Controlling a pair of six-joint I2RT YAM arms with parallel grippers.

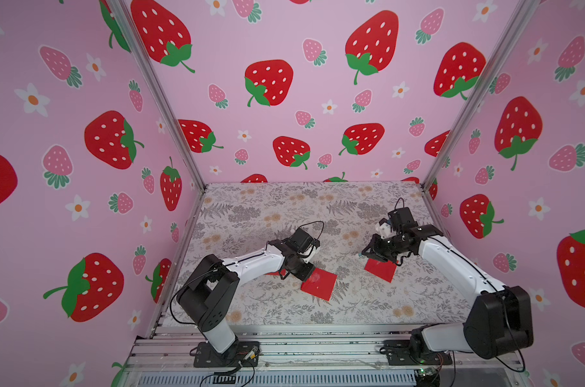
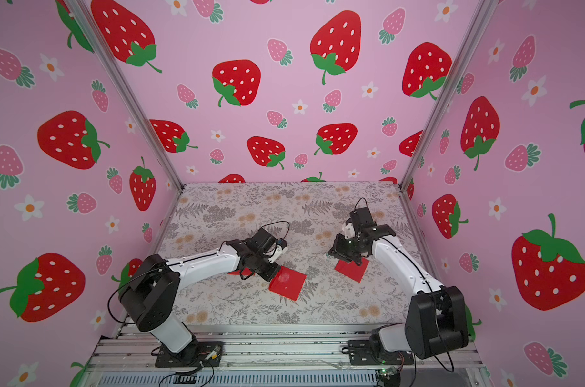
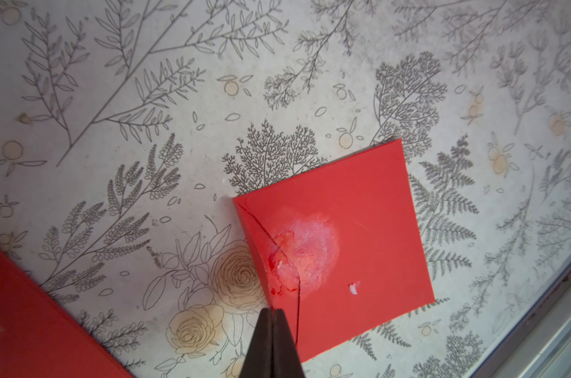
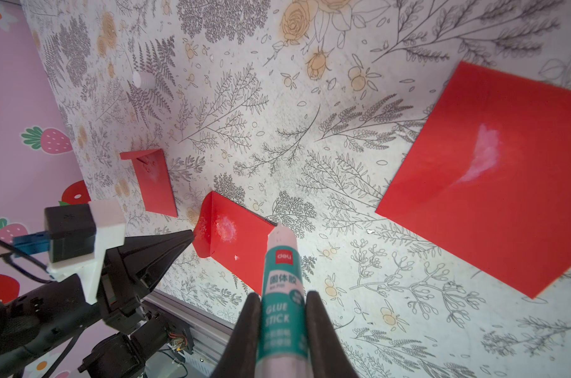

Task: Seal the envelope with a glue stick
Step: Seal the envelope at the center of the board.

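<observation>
The right gripper [image 4: 283,294] is clamping the glue stick [image 4: 279,278] by its teal-labelled body. The smooth cylinder's long axis is running along the fingers [image 4: 249,324], its bare whitish tip pointing away from the wrist toward the square red paper envelope [image 3: 359,212]. The left gripper [image 3: 272,312], jaws fully together, is touching that envelope's creased edge beside a matte white glue smear [image 3: 310,242].

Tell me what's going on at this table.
Two robot arms are working on sealing red envelopes. The right hand grips an uncapped glue stick. The left hand is shut at the edge of the middle envelope, which lies flat with a white glue patch beside its flap line. Two other envelopes, one with a glue streak and one farther off, lie on the table.
</observation>
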